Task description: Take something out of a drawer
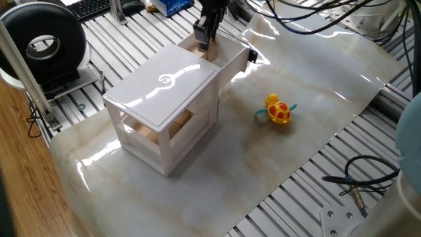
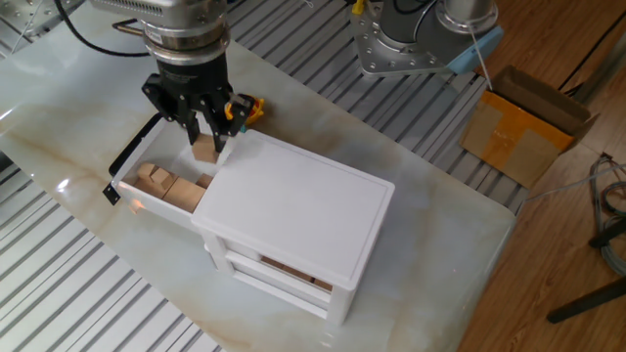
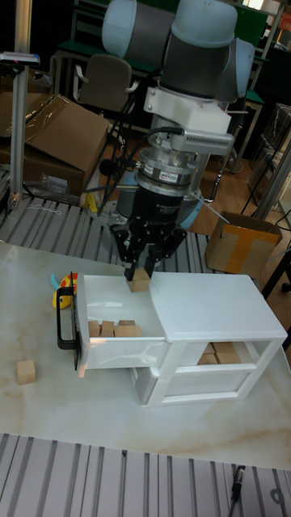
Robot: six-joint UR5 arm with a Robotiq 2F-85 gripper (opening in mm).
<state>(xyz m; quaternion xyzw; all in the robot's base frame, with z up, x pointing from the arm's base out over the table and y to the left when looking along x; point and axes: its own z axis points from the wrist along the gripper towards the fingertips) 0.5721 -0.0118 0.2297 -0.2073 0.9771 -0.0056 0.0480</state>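
Note:
The white cabinet (image 1: 163, 85) has its upper drawer (image 3: 113, 343) pulled out, black bar handle (image 3: 63, 325) at the front. Several light-wood cubes (image 2: 161, 184) lie in the drawer, also seen in the tall view as cubes (image 3: 113, 329). My gripper (image 3: 139, 276) hangs just above the drawer's inner end, close to the cabinet top, shut on one wood cube (image 3: 140, 281). From the other side the cube (image 2: 203, 149) shows between the fingers (image 2: 192, 125), clear of the drawer floor. In the first fixed view the cube shows below the fingers.
A yellow-and-red turtle toy (image 1: 278, 110) lies on the marble sheet beyond the drawer. One loose cube (image 3: 26, 371) sits on the table near the handle. More cubes (image 3: 218, 353) fill the lower tier. A cardboard box (image 2: 523, 122) stands off the table.

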